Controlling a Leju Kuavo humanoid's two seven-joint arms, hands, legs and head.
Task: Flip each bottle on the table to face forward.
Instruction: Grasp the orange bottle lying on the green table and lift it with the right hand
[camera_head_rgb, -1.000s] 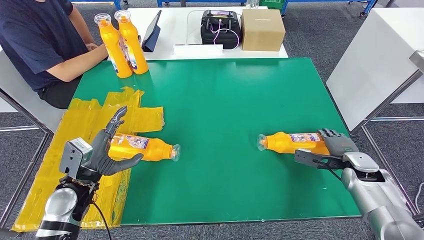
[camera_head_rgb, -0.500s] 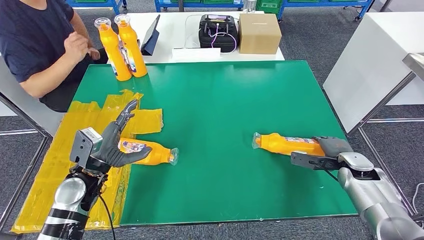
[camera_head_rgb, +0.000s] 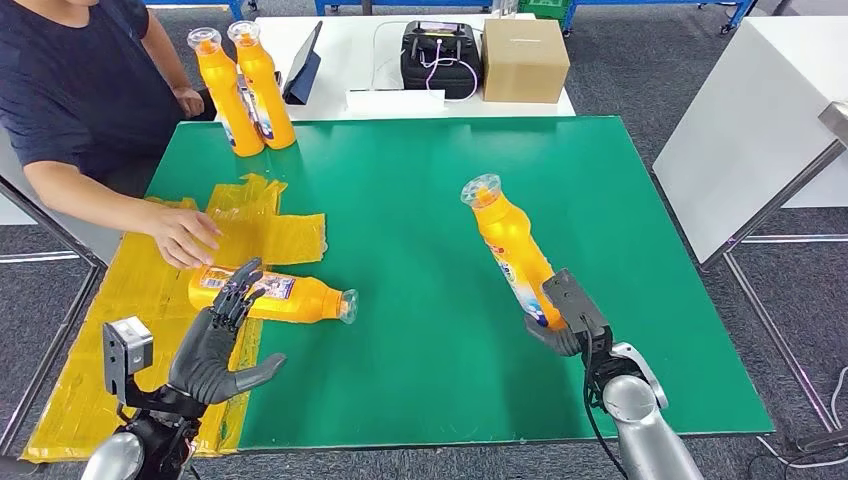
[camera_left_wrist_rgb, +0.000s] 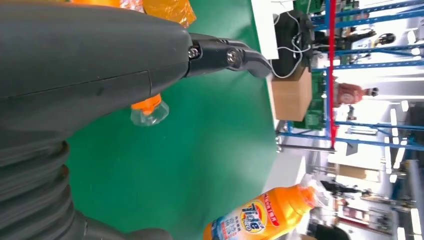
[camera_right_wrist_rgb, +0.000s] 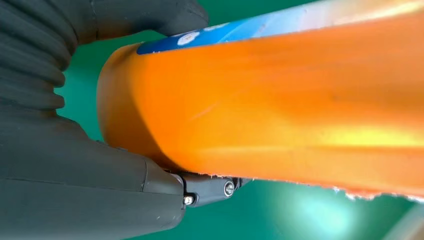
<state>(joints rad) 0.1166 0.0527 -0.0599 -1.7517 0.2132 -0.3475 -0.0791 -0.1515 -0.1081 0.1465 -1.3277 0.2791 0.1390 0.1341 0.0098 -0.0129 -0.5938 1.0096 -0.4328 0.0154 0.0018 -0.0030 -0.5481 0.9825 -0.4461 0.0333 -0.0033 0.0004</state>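
Right hand (camera_head_rgb: 562, 325) clamped round the base of a tilted orange bottle (camera_head_rgb: 510, 245) raised over the green tabletop (camera_head_rgb: 430, 200), left hand (camera_head_rgb: 215, 345) spread empty beside the lying bottle (camera_head_rgb: 285, 297); best set down base-first, label forward, released only once steady.

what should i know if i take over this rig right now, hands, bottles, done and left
Right hand grips the base of an orange plastic detergent bottle, tilted up off the green table, cap away from the robot.
Left hand is open, near a second orange bottle lying on its side; a person's hand is just beyond it.
Two upright orange bottles stand at the far left corner.
Left: set down the held bottle, then handle the lying one.
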